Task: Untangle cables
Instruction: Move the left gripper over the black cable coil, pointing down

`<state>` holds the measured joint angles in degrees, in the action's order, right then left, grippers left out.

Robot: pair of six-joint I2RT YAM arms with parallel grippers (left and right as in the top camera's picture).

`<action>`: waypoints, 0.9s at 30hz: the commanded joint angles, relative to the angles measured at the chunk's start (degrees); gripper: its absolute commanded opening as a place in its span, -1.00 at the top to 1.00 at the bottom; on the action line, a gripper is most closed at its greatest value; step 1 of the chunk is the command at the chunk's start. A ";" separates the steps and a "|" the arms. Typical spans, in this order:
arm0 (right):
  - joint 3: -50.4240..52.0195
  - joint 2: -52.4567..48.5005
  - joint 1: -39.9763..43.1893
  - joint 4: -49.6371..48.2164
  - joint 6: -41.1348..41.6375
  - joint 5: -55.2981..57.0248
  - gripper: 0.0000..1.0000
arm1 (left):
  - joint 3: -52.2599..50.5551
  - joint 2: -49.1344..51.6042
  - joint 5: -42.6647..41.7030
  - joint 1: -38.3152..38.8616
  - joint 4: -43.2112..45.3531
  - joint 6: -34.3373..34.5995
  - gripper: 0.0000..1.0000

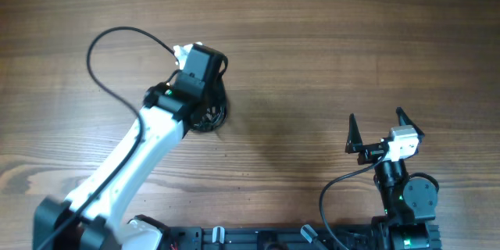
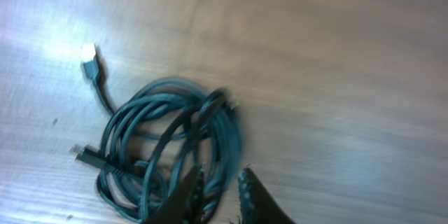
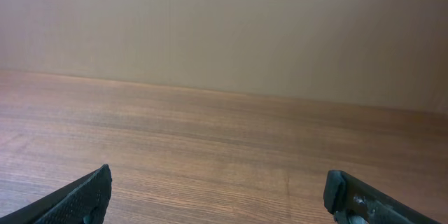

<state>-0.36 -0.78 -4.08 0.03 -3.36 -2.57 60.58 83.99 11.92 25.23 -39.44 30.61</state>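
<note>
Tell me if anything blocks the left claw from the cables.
Nothing visible does. In the left wrist view the left claw sits right at the edge of the coiled cables on the table.

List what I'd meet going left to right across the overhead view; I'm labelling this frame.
Thin black wire loop → coiled cables → right gripper

No text, label, brand, number or sign can be read in any of the views. The wooden surface [image 1: 351,31] shows only grain. The cables [image 2: 227,140] and their plug ends are too blurred in the left wrist view to show any marking.
</note>
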 commanded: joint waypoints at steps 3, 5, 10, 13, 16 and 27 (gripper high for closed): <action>0.07 0.20 0.09 -0.13 -1.05 -0.87 -0.99 | -0.35 10.97 2.49 0.02 -1.01 -0.11 0.56; 0.07 0.20 0.09 -0.13 -1.03 -0.87 -0.99 | -0.35 13.55 0.68 0.04 -0.83 -0.13 0.92; 0.07 0.20 0.09 -0.13 -1.03 -0.85 -0.99 | 2.51 11.15 0.55 -0.17 -0.74 -3.21 0.92; 0.07 0.20 0.09 -0.13 -1.03 -0.87 -1.00 | 5.66 7.13 0.52 -0.15 -0.94 -3.19 0.92; 0.07 0.20 0.09 -0.13 -1.05 -0.87 -0.99 | 7.78 1.31 0.57 -0.26 -0.09 -3.17 0.78; 0.07 0.20 0.09 -0.13 -1.03 -0.85 -1.00 | 6.05 3.02 0.59 -0.37 -7.10 -3.17 -0.92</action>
<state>-0.36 -0.78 -4.08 0.03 -3.36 -2.57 68.12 83.64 12.56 25.12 -45.80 27.70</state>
